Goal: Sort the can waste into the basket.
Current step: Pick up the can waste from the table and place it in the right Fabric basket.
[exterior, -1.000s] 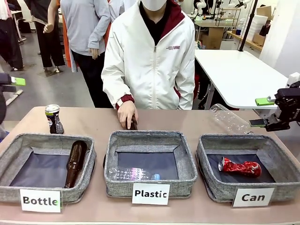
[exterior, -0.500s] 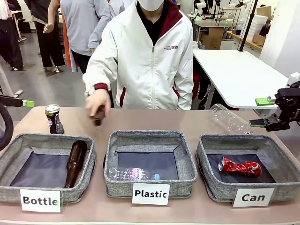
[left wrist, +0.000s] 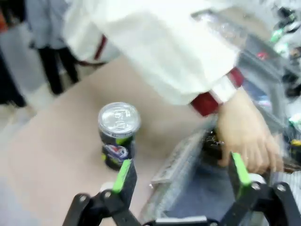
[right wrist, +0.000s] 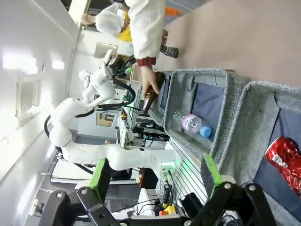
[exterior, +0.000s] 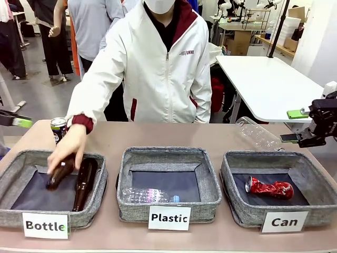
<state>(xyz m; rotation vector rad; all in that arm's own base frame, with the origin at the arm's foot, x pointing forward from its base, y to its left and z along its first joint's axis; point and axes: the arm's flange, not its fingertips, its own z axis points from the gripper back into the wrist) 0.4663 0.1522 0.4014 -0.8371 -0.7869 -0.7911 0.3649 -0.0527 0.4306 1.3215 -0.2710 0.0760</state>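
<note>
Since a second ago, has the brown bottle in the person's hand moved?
Yes. The brown bottle went left, from behind the Plastic basket to over the Bottle basket, still in the person's hand.

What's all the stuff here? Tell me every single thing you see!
table: one, tan, under everything.
Bottle basket: one, grey, left.
Plastic basket: one, grey, middle.
Can basket: one, grey, right.
cards: three, white, on the basket fronts.
lying brown bottle: one, brown, in the Bottle basket.
held brown bottle: one, brown, over the Bottle basket.
blue-capped clear bottle: one, see-through, in the Plastic basket.
other clear bottle: one, see-through, on the table behind the Can basket.
red can: one, shiny red, crushed, in the Can basket.
black can: one, black, silver top, standing behind the Bottle basket.
person's hand: one, gripping the held brown bottle.
robot's left hand: one, open, near the black can.
robot's right hand: one, open, beyond the Can basket.
</note>
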